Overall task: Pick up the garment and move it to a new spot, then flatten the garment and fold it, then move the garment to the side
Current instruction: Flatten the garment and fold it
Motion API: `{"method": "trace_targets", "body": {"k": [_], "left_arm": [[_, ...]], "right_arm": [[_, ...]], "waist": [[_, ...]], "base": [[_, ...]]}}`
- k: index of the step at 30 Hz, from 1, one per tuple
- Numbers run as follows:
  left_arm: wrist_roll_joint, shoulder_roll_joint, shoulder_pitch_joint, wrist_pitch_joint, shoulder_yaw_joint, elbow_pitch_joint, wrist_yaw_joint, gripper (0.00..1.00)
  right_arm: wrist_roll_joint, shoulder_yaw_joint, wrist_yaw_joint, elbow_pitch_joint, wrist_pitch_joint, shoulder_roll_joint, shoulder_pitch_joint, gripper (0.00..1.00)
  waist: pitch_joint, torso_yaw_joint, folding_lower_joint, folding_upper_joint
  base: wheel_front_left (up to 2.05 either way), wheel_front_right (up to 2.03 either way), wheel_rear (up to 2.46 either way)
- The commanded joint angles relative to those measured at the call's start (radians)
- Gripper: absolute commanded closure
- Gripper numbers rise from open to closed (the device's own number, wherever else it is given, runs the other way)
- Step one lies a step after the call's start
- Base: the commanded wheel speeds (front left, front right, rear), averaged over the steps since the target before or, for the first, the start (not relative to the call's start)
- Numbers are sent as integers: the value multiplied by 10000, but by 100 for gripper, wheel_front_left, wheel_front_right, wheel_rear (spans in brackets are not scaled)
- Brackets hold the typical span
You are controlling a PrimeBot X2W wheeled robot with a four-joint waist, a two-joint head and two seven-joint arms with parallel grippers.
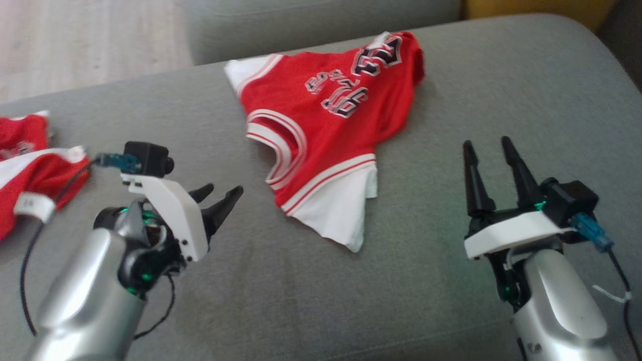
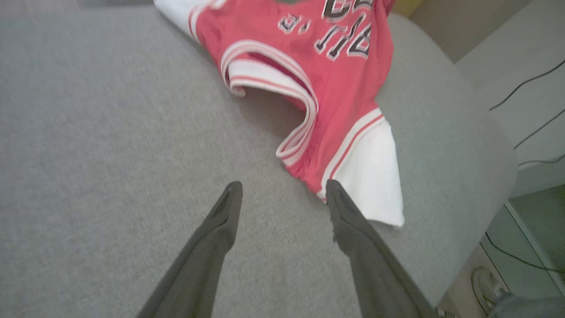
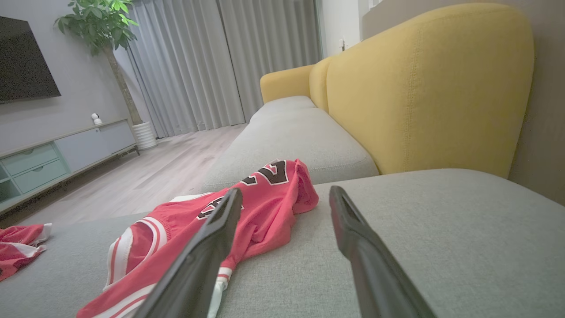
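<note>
1. Fingers [image 2: 212, 251] of the left gripper [image 1: 224, 190] are standing spread wide, gripping nothing and pointing toward the jersey [image 1: 326, 125] from its left.
2. Over on the right, the right gripper [image 1: 486, 143] is likewise keeping its fingers apart and empty. It is hovering over the bare grey seat [image 1: 451, 301] with its tips pointing up the head view.
3. Between the two grippers the jersey is lying rumpled on the seat, nearer the far edge, and the head view is showing it clear of both.
4. Its red cloth is showing white-and-red striped trim around the neck opening and black-and-white lettering with a number, and a white sleeve [image 1: 341, 210] is pointing toward the robot.
5. Seen from the left wrist, one fingertip is lining up with that sleeve's edge, while the head view is showing a strip of seat between them.
6. At the seat's left edge a second garment [image 1: 30, 170], also red and white, is lying bunched, well apart from the jersey.
7. Seen from the right wrist, a yellow backrest [image 3: 423, 88] is rising behind the seat. Another grey cushion [image 3: 291, 137] is stretching beyond it, and a wooden floor [image 3: 167, 172], grey curtains [image 3: 198, 57] and a potted plant [image 3: 101, 22] are showing to the left.
</note>
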State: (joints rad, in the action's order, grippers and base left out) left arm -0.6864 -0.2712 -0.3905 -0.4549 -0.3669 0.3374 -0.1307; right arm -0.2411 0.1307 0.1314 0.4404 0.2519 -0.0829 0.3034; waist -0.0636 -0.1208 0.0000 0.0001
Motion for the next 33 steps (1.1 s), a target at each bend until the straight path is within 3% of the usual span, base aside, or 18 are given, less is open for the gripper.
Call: {"method": "trace_targets", "body": {"k": [1,5,13,26,27,28,29,30,33], "left_arm": [[-507,-606,-746,-463,43,-66,3,0],[-1605,-1145,-1502,-998,-675,354,2,0],[-2349,-1792,-2875,-721,-2269,1672,1,0],[-3365,-2082,-3891,-336,-3927,2920,1,2],[-3471,-2075,-3955,-303,-4038,2955,1,15],[-3599,-2063,-4012,-267,-4144,2962,1,50],[-3738,-2056,-4061,-226,-4242,2957,1,80],[-3864,-2054,-4105,-195,-4355,2947,1,100],[-4170,-2110,-4229,-144,-4752,2875,0,100]], "right_arm": [[-101,324,-7,-251,56,128,554,0],[-250,497,-7,-289,72,216,767,0],[-465,741,-7,-469,95,308,1147,0],[-763,840,-7,-705,98,325,1206,0],[-790,867,-7,-690,98,325,1217,0],[-816,890,-7,-680,98,325,1235,0],[-838,907,-7,-674,98,325,1254,0],[-863,927,-7,-669,98,325,1274,0],[-867,933,-7,-588,98,326,1298,0]], "waist": [[-270,-371,0,-1],[-644,-880,0,-1],[-1350,-1793,0,-1],[-1684,-2114,0,-1],[-1703,-2097,0,-1],[-1721,-2080,0,-1],[-1736,-2062,0,-1],[-1741,-2040,0,-1],[-1689,-1903,0,-1]], "base": [[0,0,0],[0,0,0],[0,0,0],[0,0,0],[0,0,0],[0,0,0],[0,0,0],[0,0,0],[0,0,0]]}}
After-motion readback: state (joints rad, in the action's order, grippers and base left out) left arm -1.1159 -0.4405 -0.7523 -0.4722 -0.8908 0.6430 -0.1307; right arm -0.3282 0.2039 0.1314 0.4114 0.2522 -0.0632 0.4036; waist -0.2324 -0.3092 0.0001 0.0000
